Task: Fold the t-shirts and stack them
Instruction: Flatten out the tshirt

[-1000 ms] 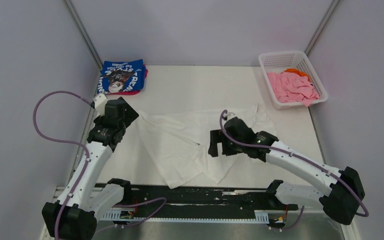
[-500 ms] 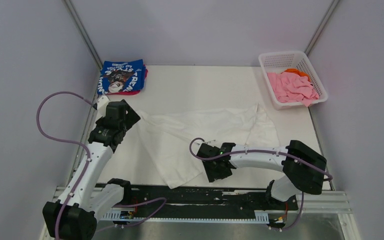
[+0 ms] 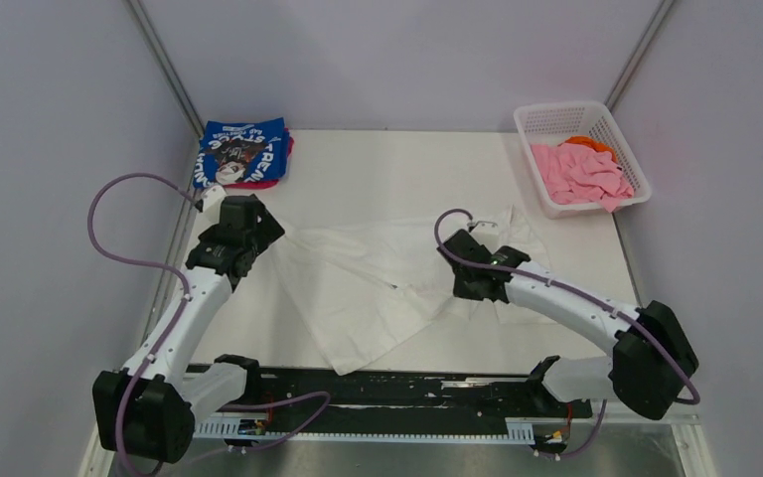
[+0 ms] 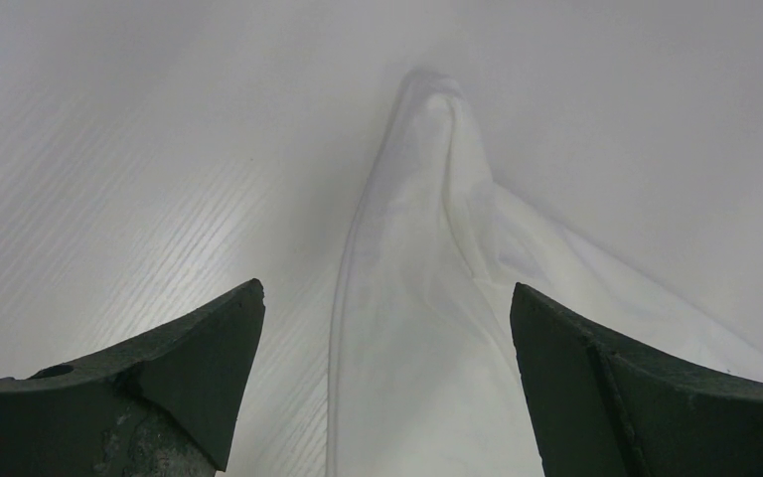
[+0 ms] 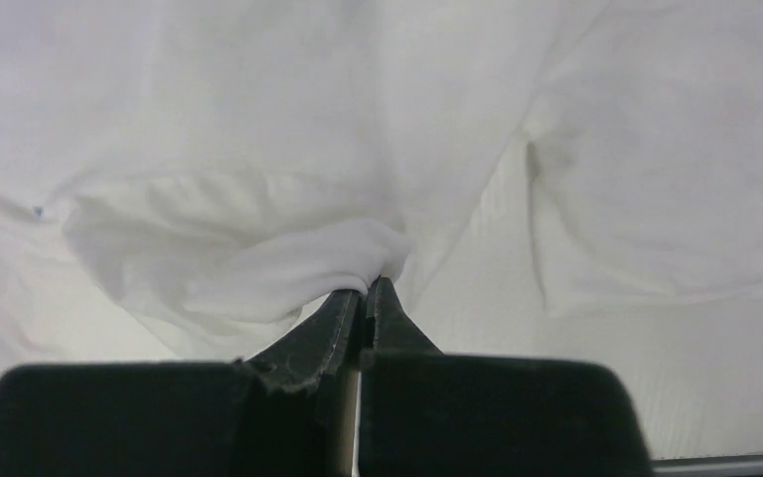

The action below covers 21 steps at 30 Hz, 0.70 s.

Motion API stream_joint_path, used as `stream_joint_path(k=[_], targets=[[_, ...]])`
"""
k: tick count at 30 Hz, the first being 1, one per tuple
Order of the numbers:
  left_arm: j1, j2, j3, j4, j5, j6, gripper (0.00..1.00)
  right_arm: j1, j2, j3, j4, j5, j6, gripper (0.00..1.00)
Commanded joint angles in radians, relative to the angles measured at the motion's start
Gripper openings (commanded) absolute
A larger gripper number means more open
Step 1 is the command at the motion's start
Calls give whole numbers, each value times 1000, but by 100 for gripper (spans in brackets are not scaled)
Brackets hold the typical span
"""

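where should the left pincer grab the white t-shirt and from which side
Take the narrow pointed corner of the white t-shirt, coming in at a slant from above. There the cloth bunches into a slim raised ridge, and the open left pincer has that cloth lined up between its fingers. The right pincer is shut on a fold nearer the middle, so this corner gives an opposing hold.
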Motion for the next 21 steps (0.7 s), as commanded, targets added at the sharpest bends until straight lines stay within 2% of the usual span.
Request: stream_joint_path(k=[1,6,12,17,21], targets=[[5,78,30,57,-12,13,100,-164,-94,34,20,132,-106,0],[8,186,79,70,-56,-3,100,-350,-146,43,32,172,-185,0],[25,331,124,121,-41,-23,100,-533,-164,44,66,134,-229,0],[36,445,174,181,20,-34,100,-554,-160,43,151,51,-281,0],[36,578,277,199,99,-24,99,-555,-132,45,175,31,-306,0]])
